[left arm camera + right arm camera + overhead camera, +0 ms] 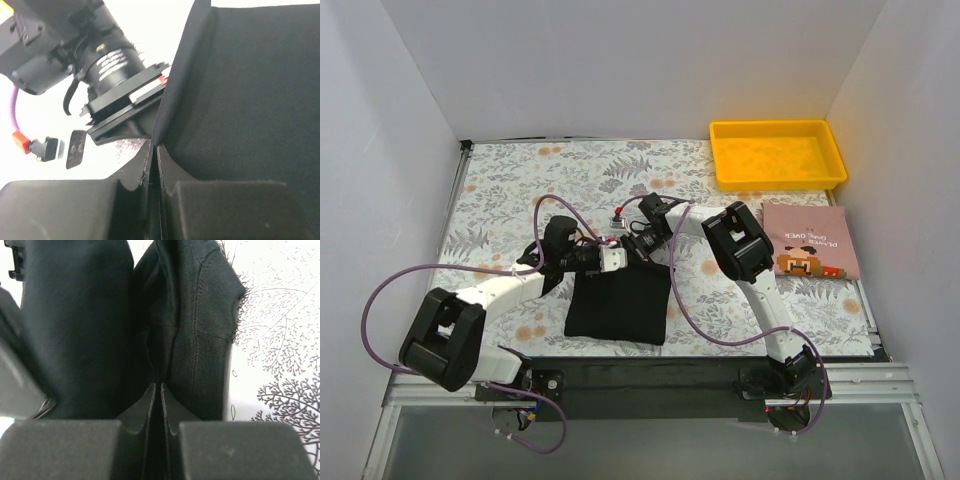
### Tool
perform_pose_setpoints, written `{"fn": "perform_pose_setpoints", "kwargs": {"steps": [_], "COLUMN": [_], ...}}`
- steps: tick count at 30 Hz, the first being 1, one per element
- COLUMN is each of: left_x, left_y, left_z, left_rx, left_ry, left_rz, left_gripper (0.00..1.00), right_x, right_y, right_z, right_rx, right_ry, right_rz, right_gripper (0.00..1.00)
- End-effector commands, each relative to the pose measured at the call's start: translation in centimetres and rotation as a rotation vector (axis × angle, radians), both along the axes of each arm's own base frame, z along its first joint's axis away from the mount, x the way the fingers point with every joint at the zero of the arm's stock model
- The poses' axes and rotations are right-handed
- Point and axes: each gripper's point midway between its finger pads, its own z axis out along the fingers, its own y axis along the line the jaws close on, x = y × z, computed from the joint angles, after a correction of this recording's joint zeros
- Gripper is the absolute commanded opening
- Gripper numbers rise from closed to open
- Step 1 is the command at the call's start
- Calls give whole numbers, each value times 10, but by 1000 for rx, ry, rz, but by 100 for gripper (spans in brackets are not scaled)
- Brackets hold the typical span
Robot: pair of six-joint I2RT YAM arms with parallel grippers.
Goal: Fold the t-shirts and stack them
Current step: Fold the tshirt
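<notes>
A black t-shirt [618, 305] hangs in a folded, roughly square shape over the middle of the floral table, held up by its top edge. My left gripper [616, 259] is shut on the shirt's top edge, near its middle; in the left wrist view the dark cloth [250, 100] runs into the closed jaws of the left gripper [156, 150]. My right gripper [642, 245] is shut on the top edge right beside it. In the right wrist view, bunched black fabric with a stitched hem [200, 330] is pinched at the right gripper [159, 387].
A yellow tray [777, 153] stands at the back right of the table. A pinkish folded t-shirt with a pixel-art print [808, 240] lies in front of it, by the right arm. The two wrists are nearly touching above the shirt.
</notes>
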Motion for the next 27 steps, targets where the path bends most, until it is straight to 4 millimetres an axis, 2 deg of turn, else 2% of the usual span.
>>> {"fn": "perform_pose_setpoints", "kwargs": {"steps": [1, 6, 9, 10, 13, 15, 17, 20, 23, 27], "left_x": [31, 42, 31, 25, 17, 12, 8, 2, -2, 1], "left_y": [1, 8, 4, 5, 4, 6, 7, 8, 7, 6], "left_z": [26, 24, 28, 24, 27, 23, 23, 24, 27, 28], "left_rx": [-34, -46, -77, -77, -86, -75, -70, -69, -78, -78], "left_ry": [-110, -155, -156, -148, -165, -151, -164, -189, -197, -201], "left_rz": [51, 113, 75, 65, 39, 28, 17, -5, -24, -21], "left_gripper": [0, 0, 0, 0, 0, 0, 0, 0, 0, 0], "right_x": [-11, -10, -8, -6, 0, 8, 15, 24, 32, 37], "right_y": [-10, -10, -9, -7, -2, 2, 3, -2, -12, -13], "right_z": [-28, -26, -24, -22, -10, 7, 23, 35, 24, 8], "right_rx": [-66, -64, -60, -56, -49, -28, -14, -11, -63, -89], "right_ry": [19, 7, 3, -2, -21, -60, -100, -157, -207, -196], "right_rz": [13, 12, 12, 11, 3, -3, -14, -23, -11, -8], "right_gripper": [12, 13, 13, 13, 14, 16, 18, 20, 21, 21]}}
